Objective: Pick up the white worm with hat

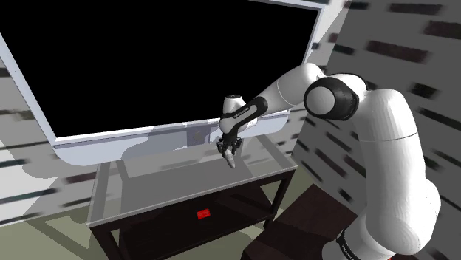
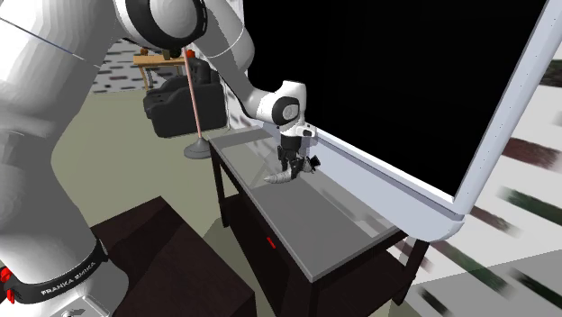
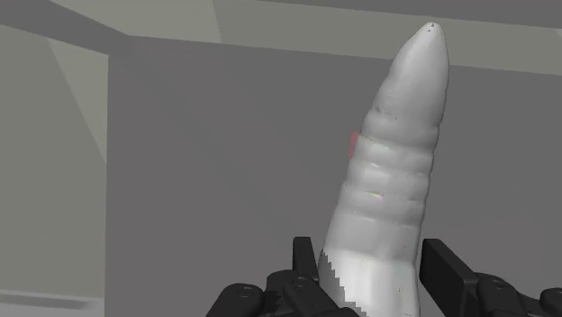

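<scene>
The worm point(image 3: 389, 189) is a pale grey-white ribbed body tapering to a point, and it sticks out from between my fingers. My black gripper point(image 3: 374, 270) is shut on its thick end, with one finger point(image 3: 304, 259) on each side. In the shoulder view the gripper point(image 1: 230, 148) points down over the far half of the glass table top point(image 1: 170, 196), and the worm point(image 1: 233, 159) hangs below it. The second exterior view puts the worm point(image 2: 282, 178) slanting down from the gripper point(image 2: 294, 166), very close to the glass. Whether its tip touches the top I cannot tell.
A large black screen with a white frame point(image 1: 170, 137) stands along the back of the table, close behind the gripper. A small red object point(image 1: 204, 214) lies on the dark lower shelf. In the second exterior view a dark armchair point(image 2: 185, 104) and a floor lamp point(image 2: 194, 108) stand beyond the table's end.
</scene>
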`<action>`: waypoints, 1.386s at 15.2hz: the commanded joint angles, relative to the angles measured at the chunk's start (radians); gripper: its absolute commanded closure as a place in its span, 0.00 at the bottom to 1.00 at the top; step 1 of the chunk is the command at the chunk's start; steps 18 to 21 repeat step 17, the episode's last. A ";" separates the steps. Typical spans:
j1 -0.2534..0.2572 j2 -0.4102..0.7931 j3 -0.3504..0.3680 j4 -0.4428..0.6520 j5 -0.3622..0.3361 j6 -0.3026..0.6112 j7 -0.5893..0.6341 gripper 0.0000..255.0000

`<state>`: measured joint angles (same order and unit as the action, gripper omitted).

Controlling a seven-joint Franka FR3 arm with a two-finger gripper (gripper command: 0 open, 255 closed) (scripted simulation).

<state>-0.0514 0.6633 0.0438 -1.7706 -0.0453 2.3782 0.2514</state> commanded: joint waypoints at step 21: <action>-0.004 -0.139 0.006 0.001 0.008 -0.140 -0.007 1.00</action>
